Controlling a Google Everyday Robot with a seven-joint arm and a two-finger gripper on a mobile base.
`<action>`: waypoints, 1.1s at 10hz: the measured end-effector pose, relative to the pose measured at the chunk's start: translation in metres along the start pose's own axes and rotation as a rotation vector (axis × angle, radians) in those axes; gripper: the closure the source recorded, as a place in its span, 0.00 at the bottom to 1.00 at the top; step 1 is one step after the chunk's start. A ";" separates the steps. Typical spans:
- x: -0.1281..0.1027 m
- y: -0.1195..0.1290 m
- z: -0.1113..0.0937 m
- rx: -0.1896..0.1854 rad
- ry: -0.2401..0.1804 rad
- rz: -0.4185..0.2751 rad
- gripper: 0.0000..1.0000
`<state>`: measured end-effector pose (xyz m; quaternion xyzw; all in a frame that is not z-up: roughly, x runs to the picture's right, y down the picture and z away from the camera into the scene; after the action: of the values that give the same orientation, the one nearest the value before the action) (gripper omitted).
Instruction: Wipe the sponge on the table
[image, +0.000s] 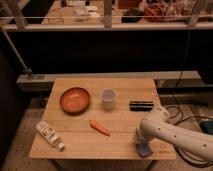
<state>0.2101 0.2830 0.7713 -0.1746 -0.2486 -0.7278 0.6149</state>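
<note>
Currently: sponge at near right corner of table, gripper on it

The sponge (145, 149) is seen lying flat on the table (122, 142), close to the near edge at the right corner. The gripper (140, 140) is lowered directly onto it from behind, and the white arm (175, 141) is stretched in from the right. The gripper is shut, but whether the sponge is clasped cannot be told, since the contact is hidden by the wrist.

The step in hand is judged to be a wiping stroke, with the sponge pressed to the planks. Whether the stroke is midway or at its end is not settled.

If the wipe is carried on, steady downward pressure is called for, and the sponge is to be kept off the table's edge. Bare wood is offered to the left. The orange carrot-shaped piece (100, 128) is to be avoided there. The bowl (75, 100), cup (108, 97), black bar (141, 105) and bottle (49, 135) are noted well apart.
</note>
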 end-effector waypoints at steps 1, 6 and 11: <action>-0.001 0.018 0.003 -0.010 -0.003 0.039 1.00; 0.047 0.070 0.005 -0.039 -0.001 0.195 1.00; 0.109 0.043 0.018 -0.063 -0.031 0.191 1.00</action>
<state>0.2312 0.1999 0.8529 -0.2280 -0.2170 -0.6705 0.6718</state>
